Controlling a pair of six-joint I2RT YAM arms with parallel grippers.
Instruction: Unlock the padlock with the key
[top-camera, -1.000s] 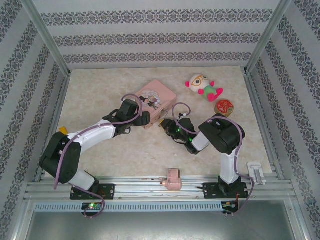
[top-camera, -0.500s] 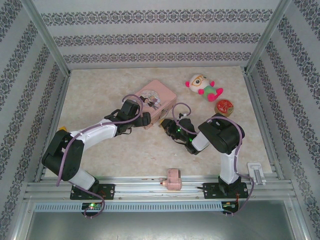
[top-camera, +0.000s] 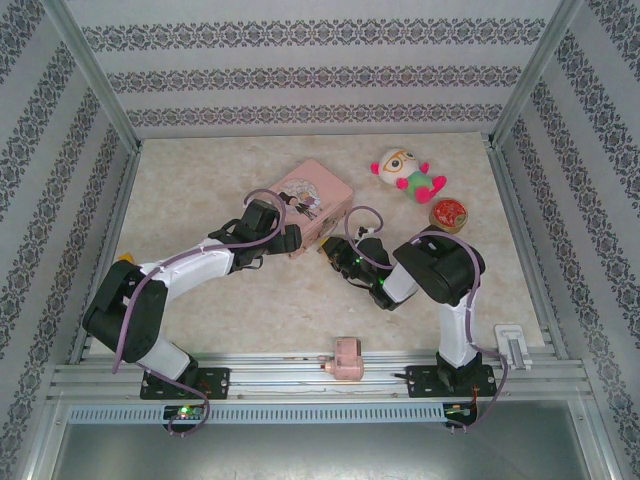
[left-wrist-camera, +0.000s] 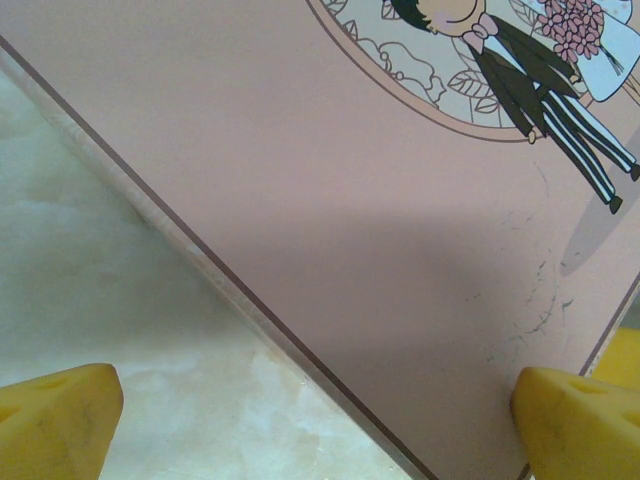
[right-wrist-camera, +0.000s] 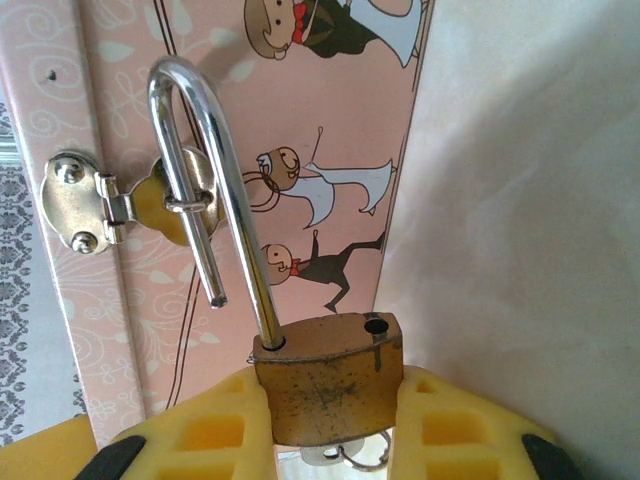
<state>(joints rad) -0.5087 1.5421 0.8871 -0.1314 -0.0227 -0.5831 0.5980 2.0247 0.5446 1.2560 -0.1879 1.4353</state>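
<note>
The right gripper (right-wrist-camera: 330, 405) holds the padlock (right-wrist-camera: 325, 385) tight by its gold body, one yellow finger on each side. The padlock sits at the front of the pink tin (top-camera: 315, 192), near the middle of the table (top-camera: 250, 310). Its silver shackle (right-wrist-camera: 205, 130) is popped open: one end is out of its hole. The shackle goes through the little ring on the tin's clasp (right-wrist-camera: 85, 205). A small bit of grey metal pokes out under the padlock. It may be the key (right-wrist-camera: 335, 457), but it is hard to see. The left gripper (left-wrist-camera: 320, 430) has its fingers (left-wrist-camera: 60, 420) spread wide, holding nothing. It is right at the edge of the tin's lid.
</note>
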